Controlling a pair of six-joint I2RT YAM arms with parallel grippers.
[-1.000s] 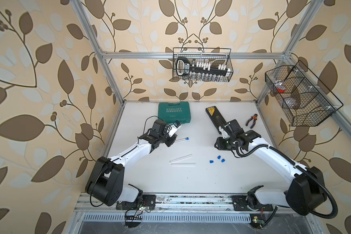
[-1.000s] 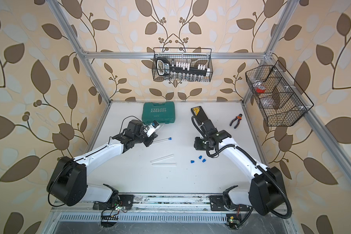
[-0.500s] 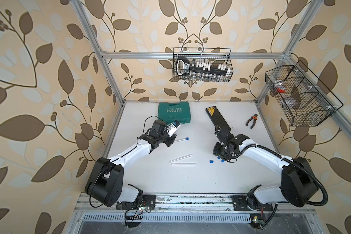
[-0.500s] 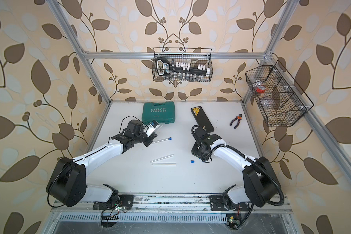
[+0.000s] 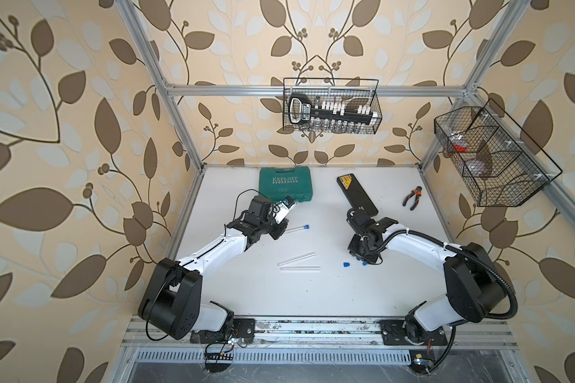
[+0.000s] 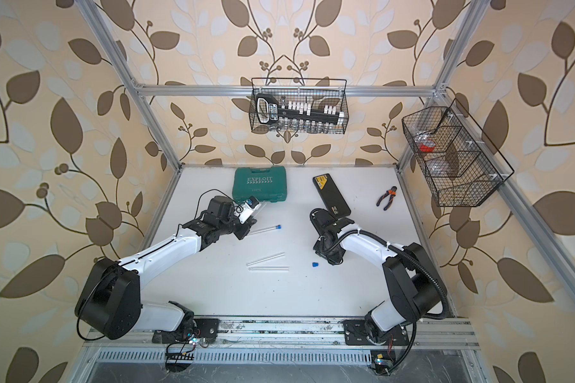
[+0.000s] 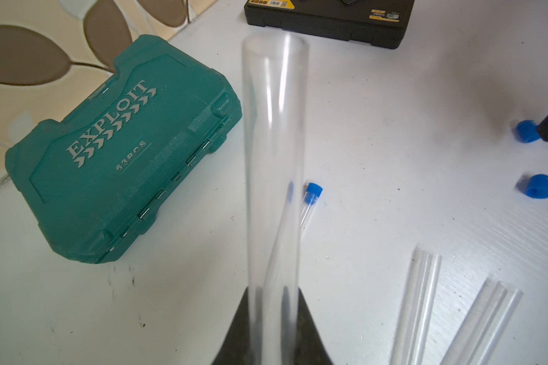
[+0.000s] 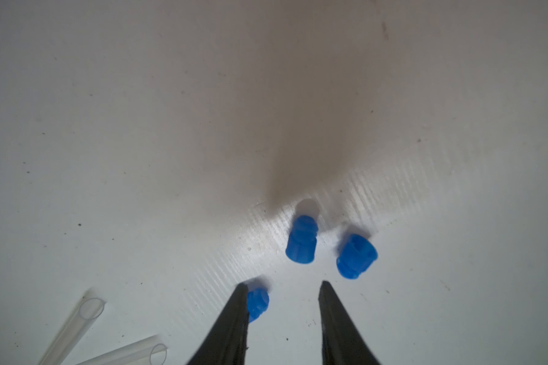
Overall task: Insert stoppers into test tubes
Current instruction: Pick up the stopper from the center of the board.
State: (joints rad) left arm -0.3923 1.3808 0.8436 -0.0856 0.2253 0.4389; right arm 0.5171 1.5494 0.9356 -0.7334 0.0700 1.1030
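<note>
Between the part-open jaws of the right gripper (image 8: 282, 284) nothing was held; three loose stoppers (image 8: 301, 240) lay just ahead on the table (image 8: 140, 126), one just beside a finger (image 8: 231, 319). Closing off-centre could flick it away. The left gripper (image 7: 272, 294) clamped an unstoppered test tube (image 7: 274, 142). The wall basket (image 5: 331, 79) held white-capped vials (image 5: 329, 106); the green case (image 5: 286, 184) was closed.

Bright top views, bowed edges, shadowed right wrist view, blurred stoppers (image 8: 300, 240)

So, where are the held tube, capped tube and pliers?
held tube (image 7: 274, 158), left wrist view, mid-wall
capped tube (image 5: 296, 229), in a top view, mid-body
pliers (image 5: 411, 198), in a top view, near joint
</note>
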